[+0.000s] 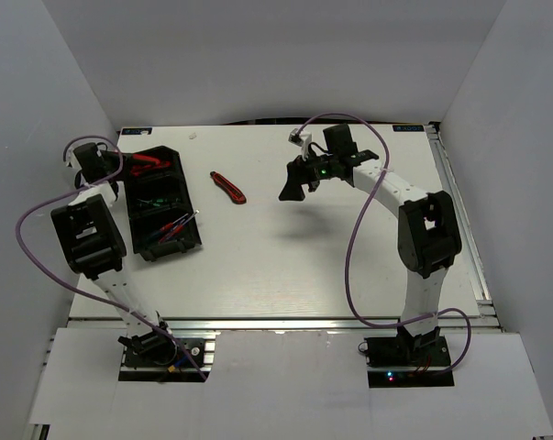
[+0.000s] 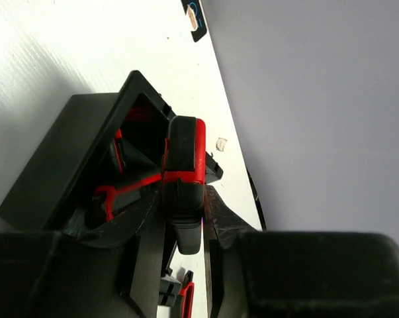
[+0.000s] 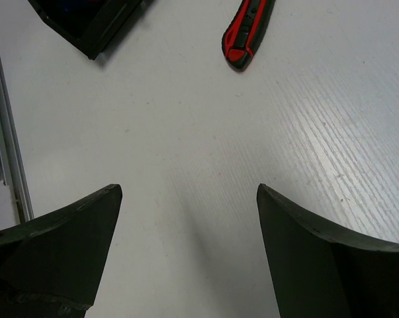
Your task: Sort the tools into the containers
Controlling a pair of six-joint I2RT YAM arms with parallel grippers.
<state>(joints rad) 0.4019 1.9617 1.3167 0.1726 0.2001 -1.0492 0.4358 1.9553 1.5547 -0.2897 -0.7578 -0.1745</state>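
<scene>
Black plastic bins (image 1: 188, 203) hold most pieces, the left tool (image 2: 182, 222) clamps a red-and-black utility knife above one, and only another slim red-and-black knife (image 3: 247, 33) awaits the wide-open right tool (image 3: 188, 189).

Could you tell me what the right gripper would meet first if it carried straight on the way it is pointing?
Probably the bare table, short of the red knife: the open right gripper tilts down at it with nothing between, though depth is unclear.
</scene>
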